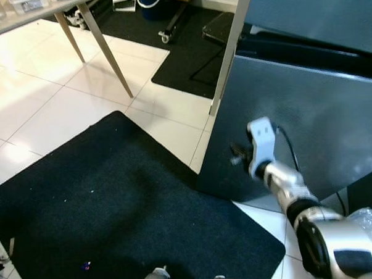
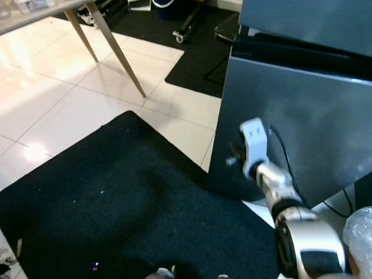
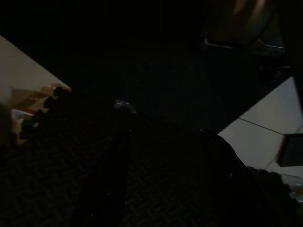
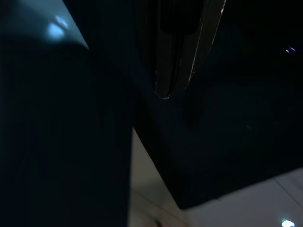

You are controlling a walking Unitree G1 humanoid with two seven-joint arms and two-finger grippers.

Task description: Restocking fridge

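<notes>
Right gripper [image 1: 239, 154], fingers unreadable, reaches the fridge door [image 1: 309, 128] near its free edge; heavy, stiff, slick, best pulled there.

A black mat [image 1: 114, 198] lies on white floor tiles [image 1: 42, 90] — slanted table legs [image 1: 105, 47] stand beyond it

Dark mat [image 3: 156, 179], white floor tiles [image 3: 265, 127], left gripper [image 3: 165, 189] dim.
</notes>
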